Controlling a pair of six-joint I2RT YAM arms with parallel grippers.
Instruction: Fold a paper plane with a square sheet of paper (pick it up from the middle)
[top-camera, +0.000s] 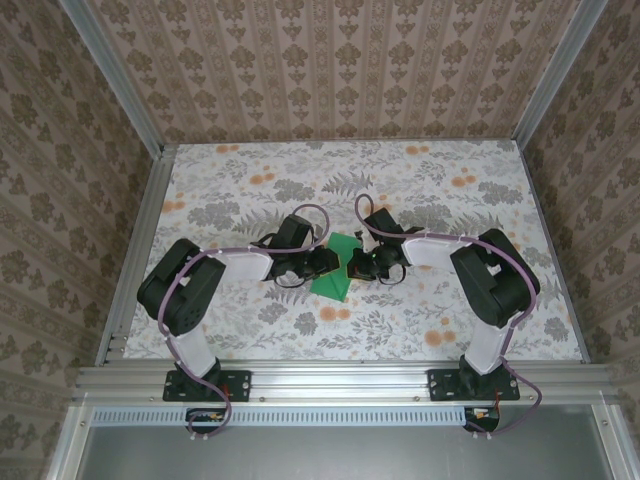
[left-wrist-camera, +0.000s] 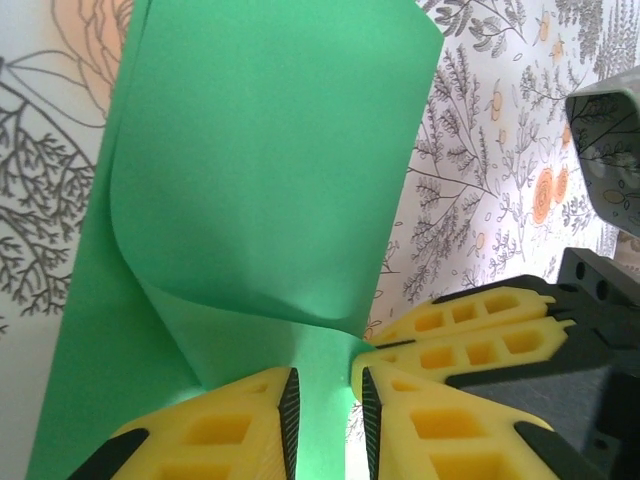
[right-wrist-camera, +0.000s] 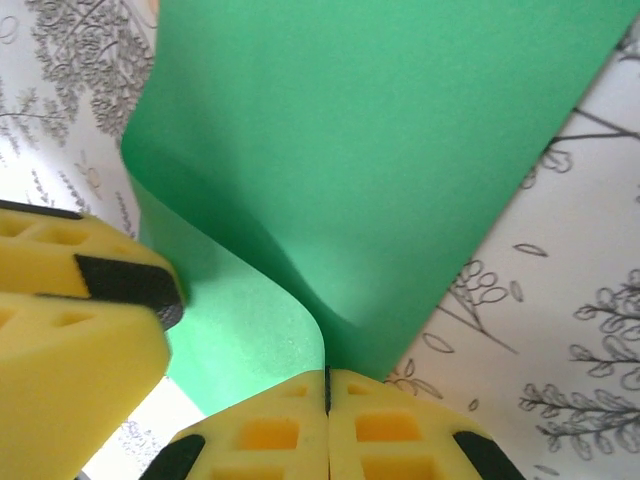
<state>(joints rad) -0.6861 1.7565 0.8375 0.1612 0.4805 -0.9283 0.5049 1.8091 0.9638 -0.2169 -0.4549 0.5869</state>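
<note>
Early going: the left gripper (left-wrist-camera: 326, 400) has its jaws slightly apart. The square sheet of paper (left-wrist-camera: 270, 170) rises from the gap between them and bows over itself in a soft roll (already folded in half lengthwise, a corner flap now being folded). The right gripper (right-wrist-camera: 327, 385) is pinched tight on the sheet's curled edge at its fingertips.

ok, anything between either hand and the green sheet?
Nothing visible. The right hand is shut on the curled edge of the green sheet; the left hand straddles the same sheet, fingers slightly apart.
</note>
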